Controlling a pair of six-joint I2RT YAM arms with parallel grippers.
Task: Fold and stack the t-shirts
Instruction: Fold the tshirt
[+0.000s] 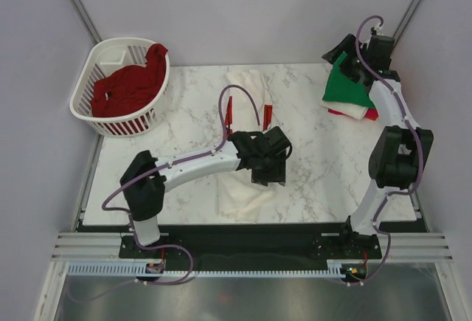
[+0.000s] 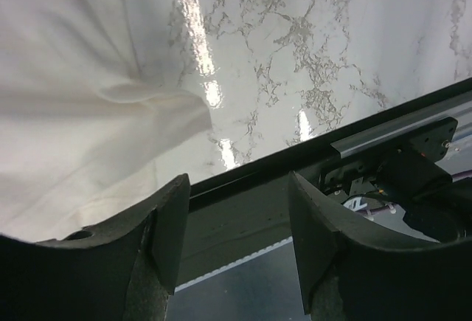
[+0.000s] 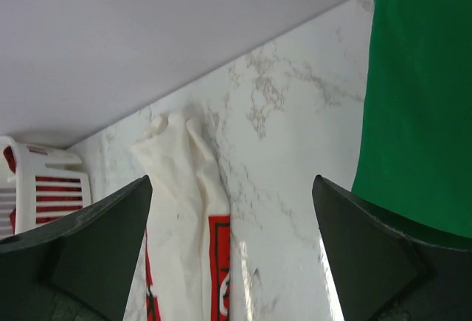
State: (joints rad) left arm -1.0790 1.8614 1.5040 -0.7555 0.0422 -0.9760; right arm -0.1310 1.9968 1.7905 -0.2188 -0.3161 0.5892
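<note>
A white t-shirt with red print (image 1: 247, 111) lies lengthwise along the middle of the marble table (image 1: 184, 118). It also shows in the left wrist view (image 2: 81, 92) and the right wrist view (image 3: 188, 210). My left gripper (image 1: 269, 173) hovers open and empty over the shirt's near end. My right gripper (image 1: 341, 54) is open and empty at the back right, beside a folded green t-shirt (image 1: 346, 88) that lies on a white and red stack (image 1: 365, 111). The green shirt also shows in the right wrist view (image 3: 420, 92). A dark red t-shirt (image 1: 129, 85) fills the basket.
A white slatted plastic basket (image 1: 118, 122) stands at the back left corner; its side also shows in the right wrist view (image 3: 44, 192). The table's near edge meets a black rail (image 2: 310, 159). Grey walls close in the back and sides.
</note>
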